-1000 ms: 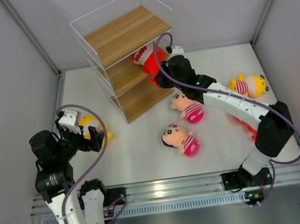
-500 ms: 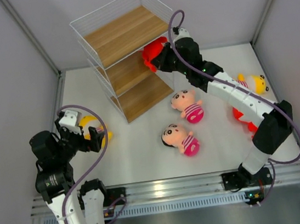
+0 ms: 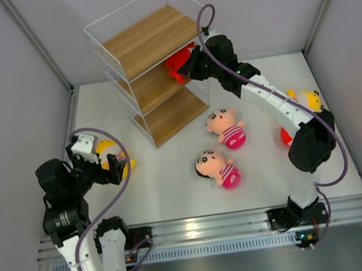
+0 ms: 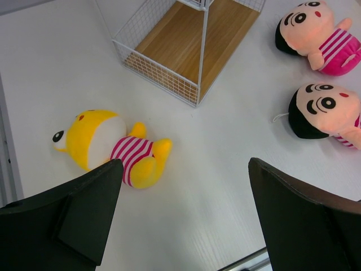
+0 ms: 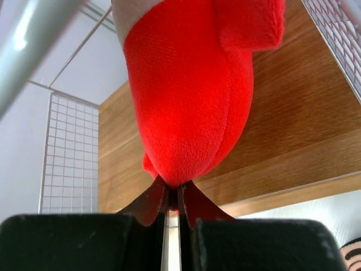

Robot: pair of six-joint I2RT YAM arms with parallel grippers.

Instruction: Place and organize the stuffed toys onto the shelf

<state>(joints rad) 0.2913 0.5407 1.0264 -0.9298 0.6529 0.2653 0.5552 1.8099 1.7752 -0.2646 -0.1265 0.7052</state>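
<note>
The shelf (image 3: 149, 43) stands at the back of the table, its boards bare. My right gripper (image 3: 193, 67) is shut on a pinch of a red shark (image 3: 178, 61) and holds it at the right-hand opening of the middle tier. In the right wrist view the red shark (image 5: 192, 96) hangs over a shelf board (image 5: 293, 130), pinched between my gripper's tips (image 5: 174, 195). My left gripper (image 4: 186, 226) is open above the table beside a yellow toy (image 4: 107, 144). Two boy dolls (image 3: 225, 128) (image 3: 217, 169) lie mid-table.
A second yellow toy (image 3: 308, 100) and another red shark (image 3: 286, 136) lie at the right, partly hidden behind my right arm. Grey walls close in the table on three sides. The left wrist view shows the shelf's bottom board (image 4: 192, 45) and both boy dolls (image 4: 318, 34) (image 4: 327, 110).
My right gripper shut on the red shark and lifted it at the middle tier. The left arm has not moved.
</note>
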